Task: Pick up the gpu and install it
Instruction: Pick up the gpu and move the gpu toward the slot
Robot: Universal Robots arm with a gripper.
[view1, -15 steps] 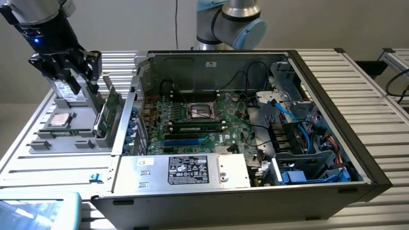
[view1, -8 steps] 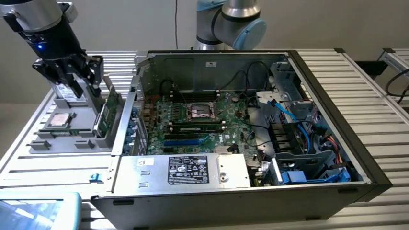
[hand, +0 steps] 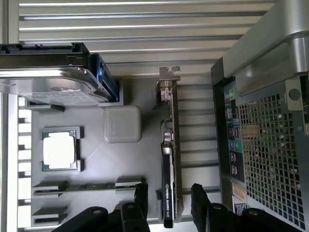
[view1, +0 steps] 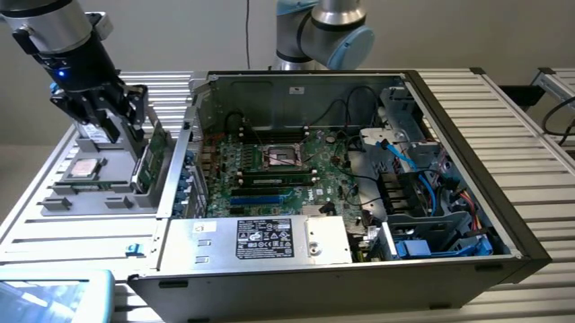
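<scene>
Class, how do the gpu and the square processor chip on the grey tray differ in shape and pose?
The gpu stands on its edge; the processor chip lies flat. The gpu is a long card; the chip a small square. The gpu sits below the open hand; the chip lies apart from it. Both rest in the grey tray.

Soft, even light fills the exterior view: the slatted table (view1: 512, 134) reads pale, while the computer case (view1: 297, 94) is darker inside, shaded by its own walls. In the wrist view, glare whitens the processor chip (hand: 59, 149) and the metal face of the drive (hand: 48, 89); the gpu (hand: 167, 193) shows a dim, dark edge.
</scene>
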